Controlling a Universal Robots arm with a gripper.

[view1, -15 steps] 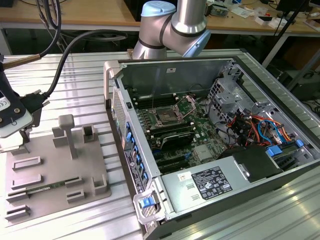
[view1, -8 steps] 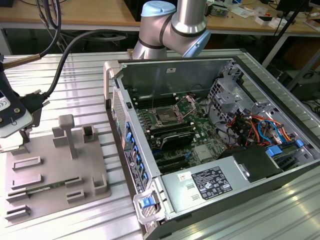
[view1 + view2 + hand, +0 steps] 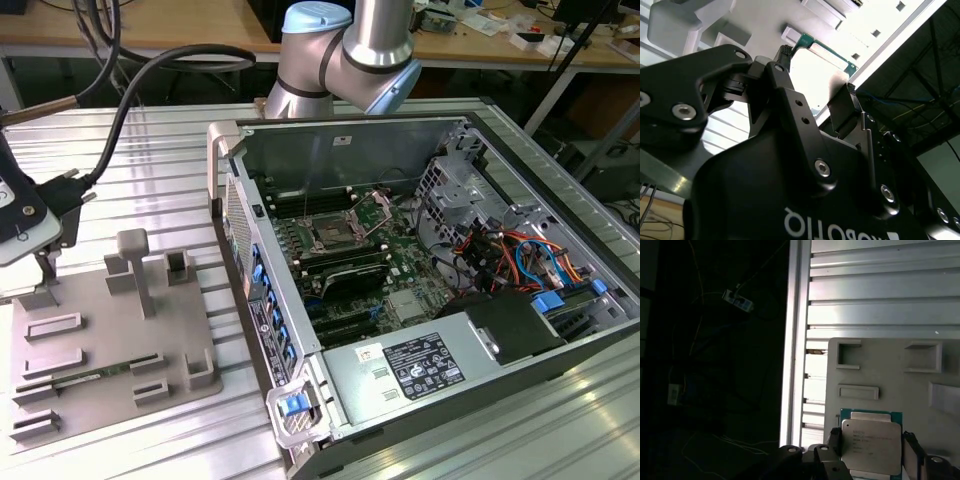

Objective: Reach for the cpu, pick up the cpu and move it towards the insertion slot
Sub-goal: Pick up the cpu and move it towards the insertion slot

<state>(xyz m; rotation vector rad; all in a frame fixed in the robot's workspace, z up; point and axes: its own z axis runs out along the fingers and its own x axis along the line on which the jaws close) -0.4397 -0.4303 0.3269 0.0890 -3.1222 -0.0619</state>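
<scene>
1. Exterior view: we see a grey tray (image 3: 100, 300) on the ribbed metal worktop (image 3: 150, 150), at the exterior view's left. An open computer case (image 3: 350, 150) sits at the exterior view's right.
2. The insertion slot (image 3: 330, 235) is inside the case, on the green board. It is well apart from the tray.
3. The case's side wall (image 3: 236, 215) stands between the tray and the slot. Grey posts (image 3: 135, 265) stick up from the tray. A long thin memory stick (image 3: 90, 377) lies in one tray groove.
4. In the first wrist view, the cpu (image 3: 871, 442) is over the tray, near the tray's edge. Small box-shaped dips (image 3: 858, 392) are in the tray beside it.
5. The claw (image 3: 872, 452) is closed on the cpu. One black finger (image 3: 834, 442) sits against one side, and the other finger is against the opposite side.
6. The cpu is flat, with its silver top facing up at the camera. It is nearly square, so we see no long side. Its sides line up with the tray's edges.
7. We cannot tell if it rests on the tray or hangs above it.
</scene>
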